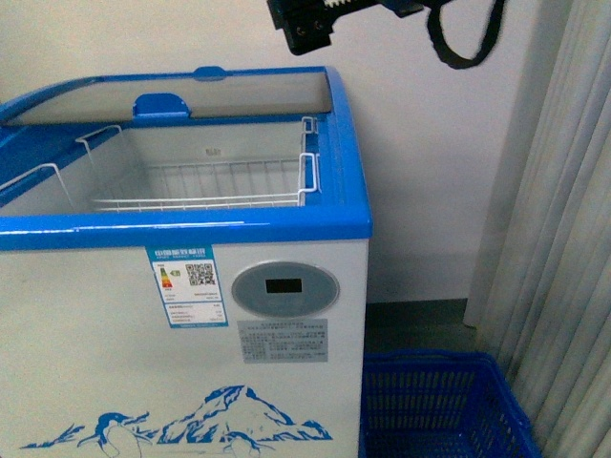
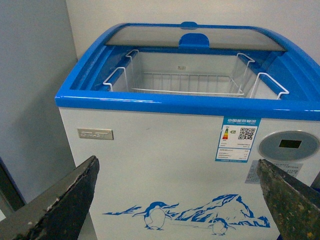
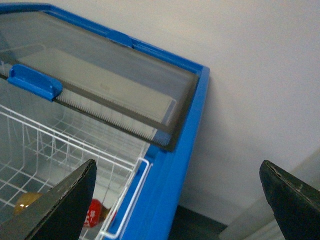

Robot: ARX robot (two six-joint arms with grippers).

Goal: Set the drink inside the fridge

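The fridge (image 1: 191,229) is a white chest cooler with a blue rim; it also shows in the left wrist view (image 2: 150,150) and the right wrist view (image 3: 175,150). Its glass lid (image 1: 239,95) is slid back, leaving the front open over a white wire basket (image 1: 210,186). A small red thing with white marks (image 3: 93,212), perhaps the drink, lies low inside, half hidden by a finger and the basket wires. My left gripper (image 2: 177,160) is open and empty, facing the fridge's front. My right gripper (image 3: 177,162) is open and empty above the fridge's right rim.
A blue slotted basket (image 1: 439,405) stands on the floor right of the fridge. A pale curtain (image 1: 563,239) hangs at the far right. A dark part of my right arm (image 1: 315,24) hangs above the fridge. An orange-brown round thing (image 3: 25,201) lies inside.
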